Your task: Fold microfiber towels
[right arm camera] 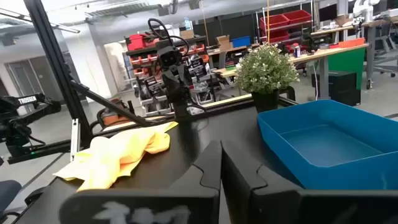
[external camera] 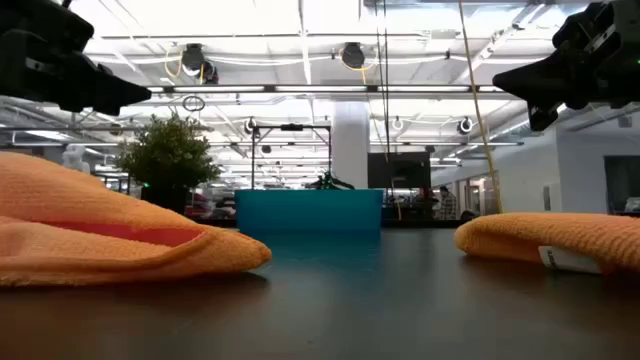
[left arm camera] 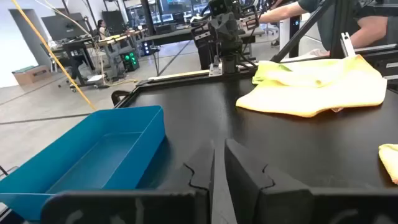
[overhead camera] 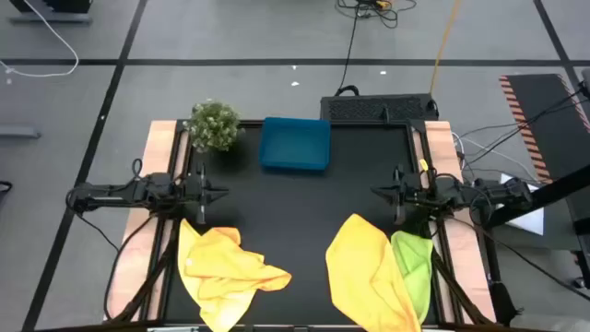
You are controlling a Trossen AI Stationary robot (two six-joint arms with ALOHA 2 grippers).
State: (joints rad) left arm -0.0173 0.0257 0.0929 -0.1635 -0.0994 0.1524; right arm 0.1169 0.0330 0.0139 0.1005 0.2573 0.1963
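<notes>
High view, left gripper (overhead camera: 224, 193): held above the black table (overhead camera: 304, 207) at its left side, pointing toward the middle; the fingers are seen pressed nearly together, with nothing between them.
High view, right gripper (overhead camera: 376, 192): held above the table's right side, pointing toward the middle; the fingers are seen closed, empty.
High view, towels: a crumpled yellow towel (overhead camera: 224, 269) is seen at the near left of the table; a second yellow towel (overhead camera: 362, 267) lies at the near right, with a lime green towel (overhead camera: 415, 263) touching its right edge.
High view, other things: a blue tray (overhead camera: 295, 144) is placed at the far middle, a small plant (overhead camera: 214, 124) just to its left.
Low view: an orange-yellow heap of the left towel (external camera: 110, 240) is seen at the picture's left and the other yellow towel (external camera: 560, 240) at its right, both lying on the table; the tray (external camera: 310, 211) and plant (external camera: 168, 155) stand behind.
Left wrist view: the fingers (left arm camera: 245, 174) are shown almost touching, empty; the tray (left arm camera: 99, 152) and the far towels (left arm camera: 317, 87) lie beyond; part of a person is seen past the table.
Right wrist view: the fingers (right arm camera: 249, 177) are shown together, empty; the left towel (right arm camera: 121, 152), the plant (right arm camera: 266, 71) and the tray (right arm camera: 323, 146) are in sight.
</notes>
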